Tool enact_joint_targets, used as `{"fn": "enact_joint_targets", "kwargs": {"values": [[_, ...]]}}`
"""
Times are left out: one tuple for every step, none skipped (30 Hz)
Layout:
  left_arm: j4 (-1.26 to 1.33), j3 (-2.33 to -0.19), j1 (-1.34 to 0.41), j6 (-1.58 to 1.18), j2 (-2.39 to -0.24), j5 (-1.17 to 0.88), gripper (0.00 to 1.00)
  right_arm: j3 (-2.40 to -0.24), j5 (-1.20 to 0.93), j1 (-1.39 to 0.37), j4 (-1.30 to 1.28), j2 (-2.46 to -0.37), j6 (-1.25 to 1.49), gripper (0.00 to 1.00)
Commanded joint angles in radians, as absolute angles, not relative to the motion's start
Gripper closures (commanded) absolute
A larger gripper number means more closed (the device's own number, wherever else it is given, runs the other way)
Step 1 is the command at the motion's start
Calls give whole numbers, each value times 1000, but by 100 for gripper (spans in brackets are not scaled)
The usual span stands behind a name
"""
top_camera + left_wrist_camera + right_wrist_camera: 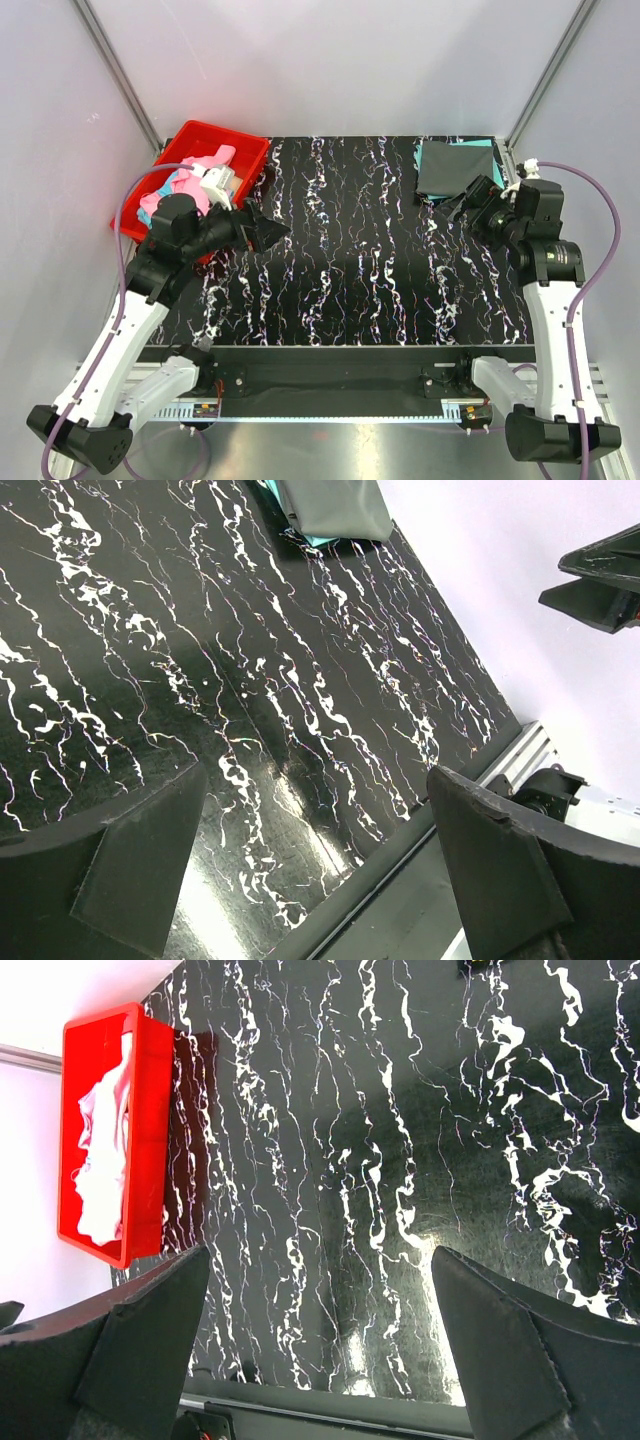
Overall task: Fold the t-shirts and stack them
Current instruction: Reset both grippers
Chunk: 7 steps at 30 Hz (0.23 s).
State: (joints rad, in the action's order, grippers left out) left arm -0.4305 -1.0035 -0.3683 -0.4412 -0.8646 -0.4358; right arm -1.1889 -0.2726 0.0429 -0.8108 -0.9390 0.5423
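Observation:
A folded dark charcoal t-shirt (452, 166) lies on a folded teal t-shirt (484, 145) at the table's far right corner; both show in the left wrist view (335, 508). Pink and light blue t-shirts (185, 185) lie crumpled in the red bin (190, 138), which also shows in the right wrist view (145, 1070). My left gripper (262, 228) is open and empty, held above the table just right of the bin. My right gripper (462, 203) is open and empty, just in front of the folded stack.
The black marbled table (350, 260) spans the middle. A metal rail (340, 355) runs along its near edge. White walls close in the back and sides.

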Motion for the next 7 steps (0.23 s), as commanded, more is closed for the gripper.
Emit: {"fn": "enact_joint_targets", "kwargs": {"values": [[-397,-1028,-367,-439,-847,-436,1,-1218,-287,46,-813,-919,515,0],[-396,-1029,-367,-440,-845,-436,1,-1218,-288,46,-813,-916,512,0],[-390,-1028,-367,-445,-845,-437,1,-1215,-290,45,-811,-908,508,0],[-388,-1026,-367,-446,-847,-436,1,-1216,-291,46,-813,-905,506,1],[-388,-1028,-367,-448,-847,-434,1,-1218,-291,46,-816,-904,499,0],[-388,-1028,-367,-449,-847,-433,1,-1219,-287,46,-816,-902,499,0],[-388,-1028,-367,-449,-847,-433,1,-1220,-285,46,-816,-902,497,0]]}}
